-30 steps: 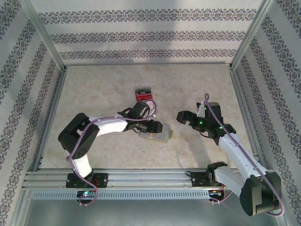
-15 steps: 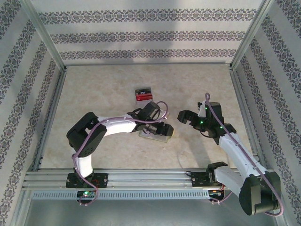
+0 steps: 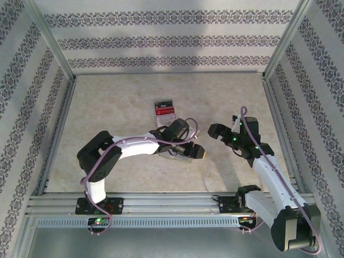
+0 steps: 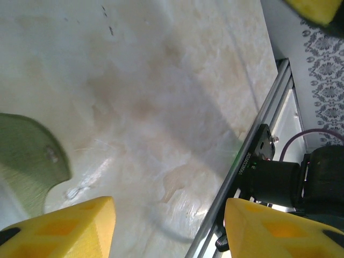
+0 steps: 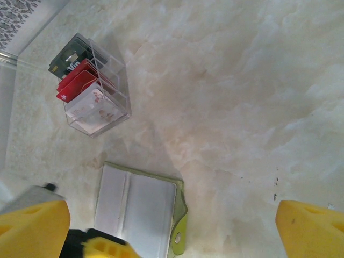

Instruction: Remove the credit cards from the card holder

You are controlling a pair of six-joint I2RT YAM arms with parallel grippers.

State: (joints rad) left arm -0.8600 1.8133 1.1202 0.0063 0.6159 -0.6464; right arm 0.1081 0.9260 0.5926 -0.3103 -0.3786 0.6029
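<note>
While open, holder (image 5: 141, 212) beside left tool (image 3: 198, 152)

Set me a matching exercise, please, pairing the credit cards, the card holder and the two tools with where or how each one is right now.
Things:
1. credit cards
2. card holder
3. left tool
4. right tool

Places or states:
A. open wide, apart from the holder
B. slotted in the clear box
C. open, at the holder's edge
D. lying unfolded on the table, pale sleeves up

Pairs: 1-B, 2-D, 3-C, 4-A
</note>
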